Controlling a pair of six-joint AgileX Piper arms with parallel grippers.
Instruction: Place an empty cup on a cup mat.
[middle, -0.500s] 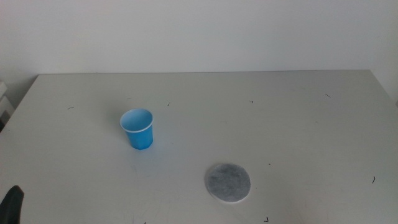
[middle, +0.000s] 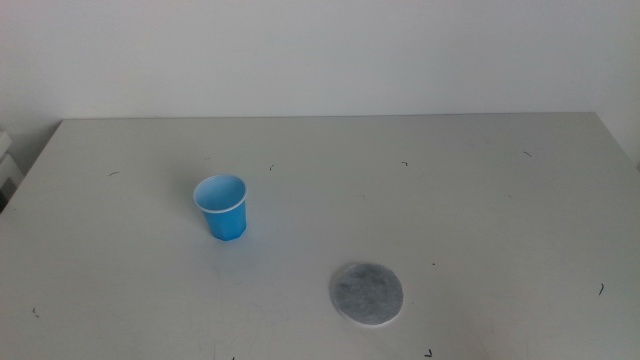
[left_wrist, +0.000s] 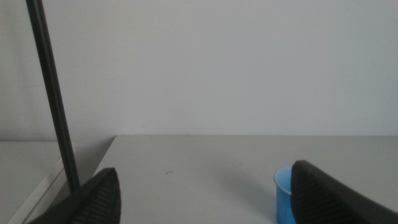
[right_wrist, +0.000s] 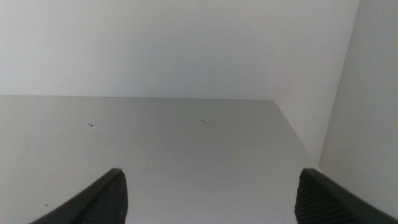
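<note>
Left tool (left_wrist: 205, 196): jaws spread wide, holding nothing; high and level over the worktop (middle: 480, 200), with the cup (middle: 221, 206) showing just past the inside of one jaw in its wrist view. Not visible in the middle view.

Right tool (right_wrist: 208, 196): jaws likewise wide apart and empty; faces bare worktop and a wall; waiting, out of the middle view.

Cup: bright blue paper, thin white rim, tapering to its base. Upright, mouth up, nothing seen inside. Stands free on the worktop, touched by nothing.

Cup mat (middle: 367, 295): flat round grey disc with paler edge. Lies flat, well apart from the cup, nearer the camera and to the cup's right in the middle view. Nothing on it.

Dark thin pole (left_wrist: 53, 93): upright beside the worktop edge, on the far side of the left tool from the cup.

Step in hand, as judged: reach for the cup; task not yet begun. The left tool is the likelier one, since only it has the cup in sight.

Handling note: paper wall will crush easily, so bring the jaws either side of the body below the rim, centre before closing, and close only until it holds. Lift straight, keep it upright, and set it down square within the cup mat's edge.
</note>
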